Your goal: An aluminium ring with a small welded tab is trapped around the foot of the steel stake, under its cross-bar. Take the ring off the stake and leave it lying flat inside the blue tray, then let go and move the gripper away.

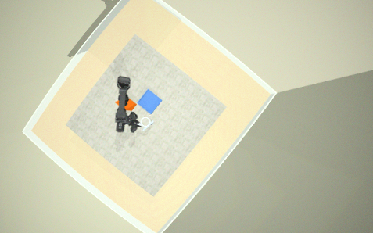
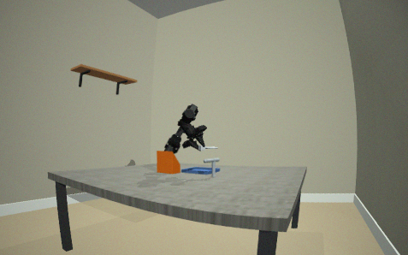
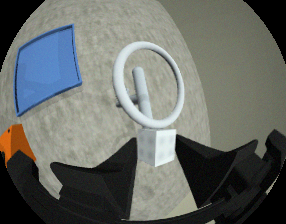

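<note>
Tool [image 1: 137, 124] [image 2: 201, 148] [image 3: 155, 140]: clenched on the tab [image 3: 156, 146]. Ring [image 1: 145, 122] [image 2: 210, 148] [image 3: 117, 82]: off the stake [image 2: 213, 168] [image 3: 145, 107], held above its cross-bar [image 2: 211, 160] [image 3: 138, 77]; clearance hard to judge. Tray [image 1: 149, 102] [image 2: 200, 170] [image 3: 48, 65]: ringless. Hazards: lowering sideways too early could snag the cross-bar, twisting the tab loose; tilted release could leave the ring on the tray's rim.

On the desk [image 1: 183, 117] [image 2: 251, 184] [image 3: 101, 45], seen from outside, the block [image 1: 130, 105] [image 2: 167, 163] [image 3: 20, 145] lies left of the tray [image 1: 149, 102] [image 2: 200, 170] [image 3: 48, 70], and the stake [image 1: 151, 123] [image 2: 213, 169] [image 3: 139, 82] stands in front of the tray's right part. The ring [image 1: 145, 117] [image 2: 210, 147] [image 3: 118, 80] is above the stake's cross-bar, clear of it, its tab [image 3: 156, 147] between my 2 fingers [image 1: 134, 128] [image 2: 200, 140].
</note>
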